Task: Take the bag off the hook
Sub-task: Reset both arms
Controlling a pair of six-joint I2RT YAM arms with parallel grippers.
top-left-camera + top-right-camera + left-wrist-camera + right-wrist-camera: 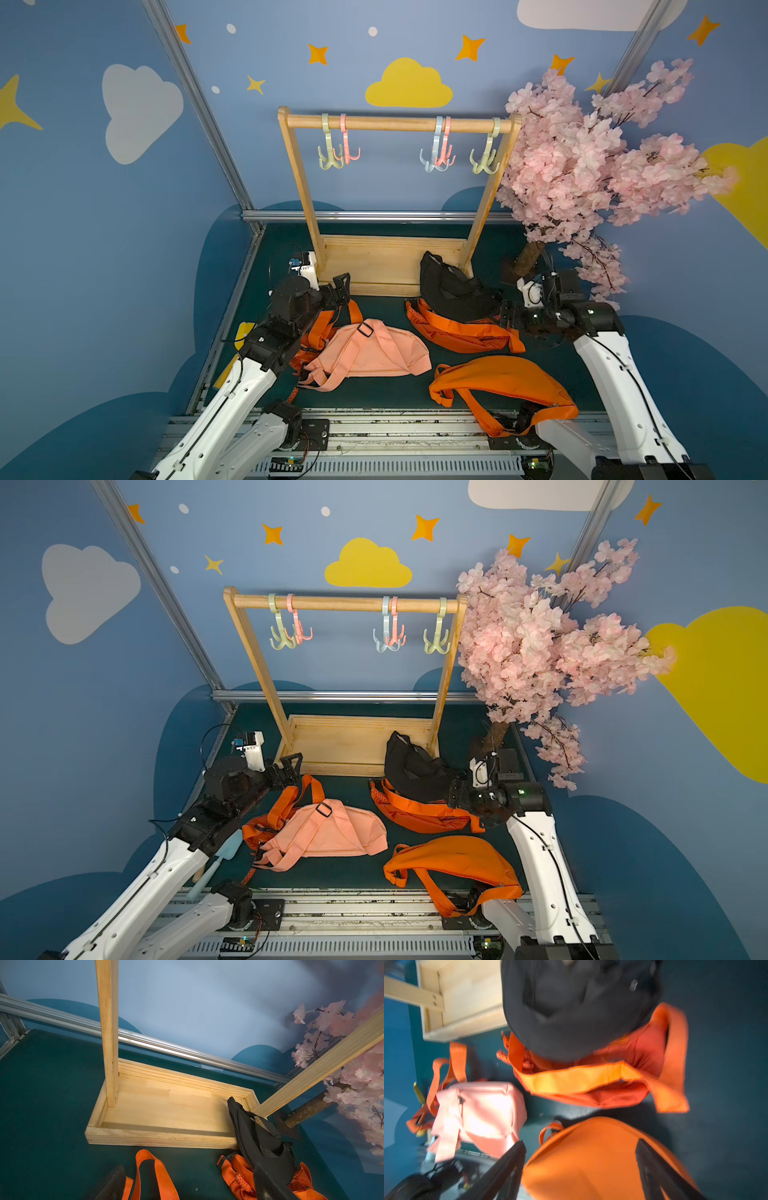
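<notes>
- The wooden rack [395, 124] stands at the back of the green table [382, 307]. The left gripper [340, 286] hangs just beside its left post and base, so a careless swing of that arm could knock the frame askew
- The blossom tree [582, 158] crowds the rack's right post, and the right arm's wrist sits near its trunk; a wide pull-back on that side could catch in the branches
- The front orange bag [503, 382] lies nearest the robot, its strap trailing over the table edge by the right arm's base, where a moving link could drag it
- The pink bag [374, 353] lies flat mid-table on top of another orange one; I see no risk there
- The black bag [449, 286], the task's thing as I judge it, is off the rack: it is slumped against the base's right corner, resting on an orange bag [457, 336]; propped so, it could slide or topple if nudged
- The right gripper [506, 318] is right beside it, jaws spread wide and holding nothing in the wrist view; loose straps near the fingers could snag on a retreat
- The left gripper's jaws likewise gape empty, above an orange strap loop [166, 1180] that a dipping finger might hook
- All five hooks [484, 160] hang bare, so the job looks finished
</notes>
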